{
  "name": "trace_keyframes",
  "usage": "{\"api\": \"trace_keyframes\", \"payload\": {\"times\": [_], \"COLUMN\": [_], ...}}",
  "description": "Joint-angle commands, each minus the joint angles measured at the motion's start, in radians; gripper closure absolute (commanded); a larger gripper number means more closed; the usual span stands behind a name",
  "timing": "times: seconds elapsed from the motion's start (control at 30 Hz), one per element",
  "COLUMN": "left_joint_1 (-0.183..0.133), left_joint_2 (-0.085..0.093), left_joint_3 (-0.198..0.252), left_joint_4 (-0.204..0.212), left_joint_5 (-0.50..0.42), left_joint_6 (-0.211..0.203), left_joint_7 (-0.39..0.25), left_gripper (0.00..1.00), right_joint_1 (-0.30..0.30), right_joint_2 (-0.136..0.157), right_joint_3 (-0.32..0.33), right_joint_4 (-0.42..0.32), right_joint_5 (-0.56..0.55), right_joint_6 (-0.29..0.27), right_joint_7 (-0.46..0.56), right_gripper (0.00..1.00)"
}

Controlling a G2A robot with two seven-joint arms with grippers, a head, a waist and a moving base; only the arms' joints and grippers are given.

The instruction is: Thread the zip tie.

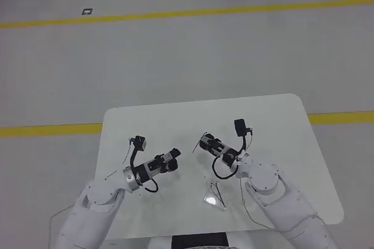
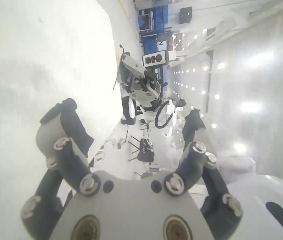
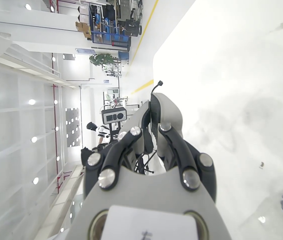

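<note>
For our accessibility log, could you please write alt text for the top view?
The right gripper, shut on a black zip tie, faces the open left gripper above a white table. A clear bag lies nearby.

Gap between left gripper and right gripper: narrowed by the zip tie jutting from the right one. Far half of table: open passage. Clear bag lies near front edge.

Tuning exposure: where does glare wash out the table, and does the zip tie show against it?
Left wrist view: table blown white by its edge, zip tie dark against it. Right wrist view: same glare beside the tie's tip. Top view: even light, glare only on the clear bag.
</note>
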Motion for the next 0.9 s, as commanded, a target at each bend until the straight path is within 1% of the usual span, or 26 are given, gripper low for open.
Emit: {"api": "trace_keyframes", "payload": {"times": [0.0, 0.33, 0.4, 0.43, 0.5, 0.57, 0.6, 0.63, 0.67, 0.87], "left_joint_1": [-0.018, -0.018, -0.018, -0.019, -0.026, -0.040, -0.046, -0.054, -0.058, -0.058], "left_joint_2": [-0.005, -0.005, -0.007, -0.007, -0.011, -0.015, -0.017, -0.020, -0.021, -0.021], "left_joint_3": [0.021, 0.021, 0.031, 0.041, 0.058, 0.077, 0.087, 0.094, 0.096, 0.096], "left_joint_4": [0.019, 0.019, 0.018, 0.024, 0.042, 0.076, 0.093, 0.109, 0.109, 0.109], "left_joint_5": [-0.089, -0.089, -0.093, -0.096, -0.112, -0.120, -0.131, -0.139, -0.139, -0.139], "left_joint_6": [0.016, 0.016, 0.012, 0.007, -0.028, -0.055, -0.056, -0.044, -0.045, -0.045], "left_joint_7": [0.008, 0.008, 0.016, 0.017, 0.030, 0.053, 0.068, 0.092, 0.100, 0.100], "left_gripper": [0.00, 0.00, 0.00, 0.00, 0.00, 0.00, 0.00, 0.00, 0.00, 0.00], "right_joint_1": [0.007, 0.003, -0.002, -0.004, -0.009, -0.011, -0.012, -0.013, -0.013, -0.013], "right_joint_2": [-0.004, -0.005, -0.007, -0.008, -0.011, -0.014, -0.016, -0.017, -0.019, -0.019], "right_joint_3": [-0.015, -0.019, -0.025, -0.027, -0.034, -0.041, -0.045, -0.047, -0.049, -0.049], "right_joint_4": [0.007, 0.000, -0.009, -0.014, -0.020, -0.023, -0.023, -0.023, -0.022, -0.022], "right_joint_5": [0.001, 0.003, -0.002, 0.001, 0.003, 0.005, 0.008, 0.012, 0.011, 0.011], "right_joint_6": [-0.005, -0.012, -0.017, -0.022, -0.028, -0.031, -0.031, -0.031, -0.028, -0.028], "right_joint_7": [-0.012, -0.020, -0.030, -0.038, -0.053, -0.069, -0.074, -0.084, -0.094, -0.094], "right_gripper": [1.00, 1.00, 1.00, 1.00, 1.00, 1.00, 1.00, 1.00, 1.00, 1.00]}}
